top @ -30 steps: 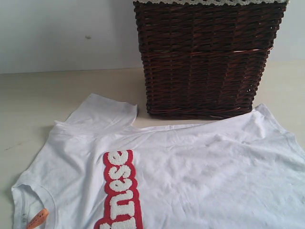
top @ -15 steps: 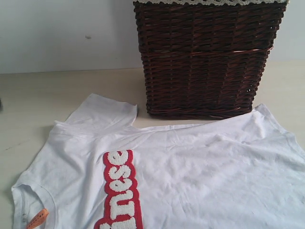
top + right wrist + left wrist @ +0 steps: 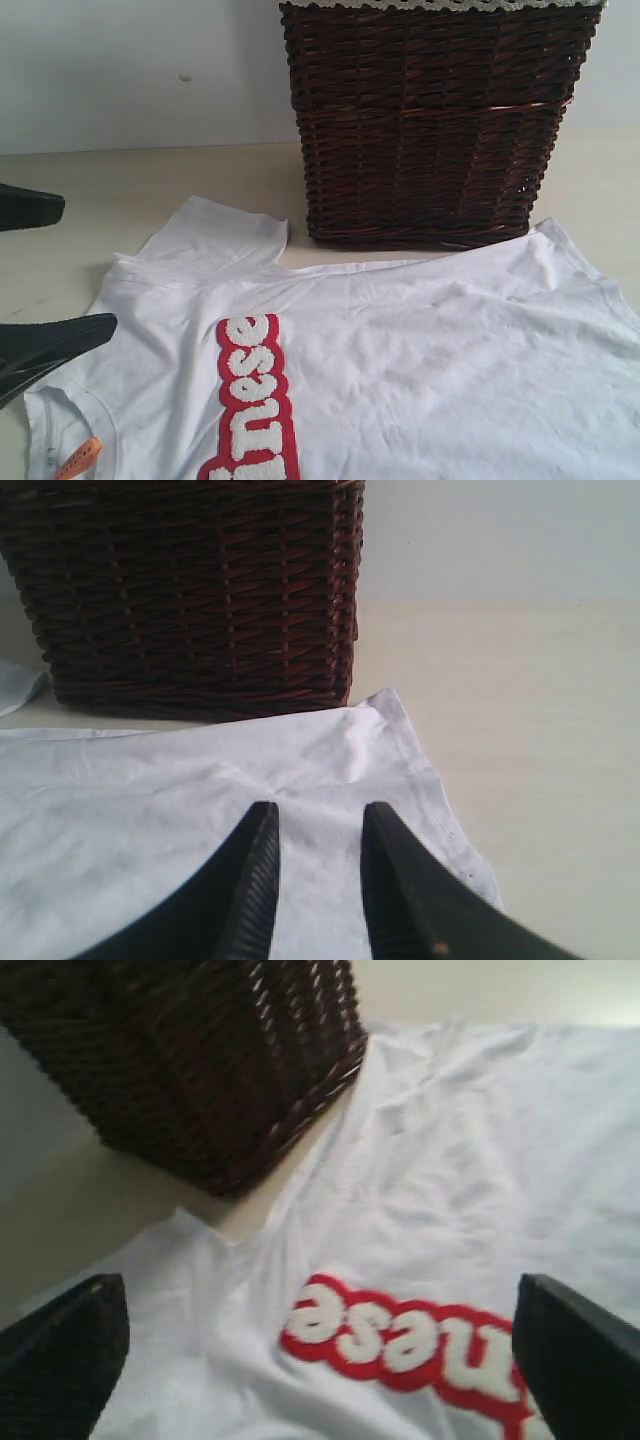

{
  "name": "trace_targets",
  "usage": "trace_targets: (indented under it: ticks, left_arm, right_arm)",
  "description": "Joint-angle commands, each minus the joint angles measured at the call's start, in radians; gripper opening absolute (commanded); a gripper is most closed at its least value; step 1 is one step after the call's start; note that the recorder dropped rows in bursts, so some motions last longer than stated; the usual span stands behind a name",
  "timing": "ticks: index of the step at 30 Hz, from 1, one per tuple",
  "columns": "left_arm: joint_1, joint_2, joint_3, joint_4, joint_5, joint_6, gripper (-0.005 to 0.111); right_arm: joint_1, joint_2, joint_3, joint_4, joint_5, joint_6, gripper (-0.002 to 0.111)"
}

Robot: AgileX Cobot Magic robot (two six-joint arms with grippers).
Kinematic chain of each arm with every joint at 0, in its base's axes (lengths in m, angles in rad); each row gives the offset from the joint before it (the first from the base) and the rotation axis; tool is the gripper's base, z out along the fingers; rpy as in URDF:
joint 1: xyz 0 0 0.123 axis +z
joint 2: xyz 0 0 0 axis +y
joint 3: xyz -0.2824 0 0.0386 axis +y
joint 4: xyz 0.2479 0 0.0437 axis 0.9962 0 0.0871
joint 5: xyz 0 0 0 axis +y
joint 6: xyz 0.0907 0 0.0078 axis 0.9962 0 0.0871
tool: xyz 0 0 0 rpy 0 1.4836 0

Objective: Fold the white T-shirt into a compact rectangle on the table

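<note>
The white T-shirt (image 3: 420, 350) lies spread flat on the table (image 3: 100, 180), its red patch (image 3: 250, 400) with fuzzy white letters running toward the near edge and an orange neck tag (image 3: 78, 458) at the collar. One sleeve (image 3: 220, 235) points toward the basket. My left gripper (image 3: 88, 265) comes in from the left, wide open, over the shirt's shoulder. In its wrist view the left gripper (image 3: 318, 1295) spans the lettered patch (image 3: 400, 1335) with nothing held. My right gripper (image 3: 320, 815) hovers open over the T-shirt (image 3: 150, 810) near its hem corner, its jaws a little apart and empty.
A dark brown wicker basket (image 3: 430, 120) stands on the table just behind the shirt, almost touching its far edge; the basket (image 3: 200, 590) also fills the background ahead of the right gripper. Bare tabletop (image 3: 530, 680) lies beside the shirt's hem.
The left gripper's two black fingers have come into the exterior view from the left edge. The shirt and basket have not moved.
</note>
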Motion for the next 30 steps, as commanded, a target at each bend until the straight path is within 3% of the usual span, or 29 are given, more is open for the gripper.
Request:
trace_targets:
  ticks: [1,4,13,20,23,30]
  left_arm:
    - [0.001,0.002,0.002,-0.015,-0.054,0.205,0.103]
    - [0.001,0.002,0.002,-0.015,-0.162,0.191,0.103]
    - [0.001,0.002,0.002,-0.015,-0.098,0.065,0.103]
    - [0.001,0.011,0.052,-0.015,-0.077,-0.629,0.103]
    - [0.001,0.007,0.06,-0.015,-0.089,-0.847,0.103]
    - [-0.03,-0.023,0.06,-0.015,-0.127,-0.679,0.103]
  right_arm:
    - [0.0,-0.007,0.005,0.002,-0.013,-0.003,0.03]
    - [0.0,-0.007,0.005,0.002,-0.013,-0.003,0.03]
    - [0.0,-0.007,0.005,0.002,-0.013,-0.003,0.03]
    - [0.0,-0.007,0.005,0.002,-0.013,-0.003,0.03]
    - [0.0,-0.007,0.005,0.002,-0.013,-0.003,0.03]
    - [0.0,-0.007,0.005,0.002,-0.013,-0.003,0.03]
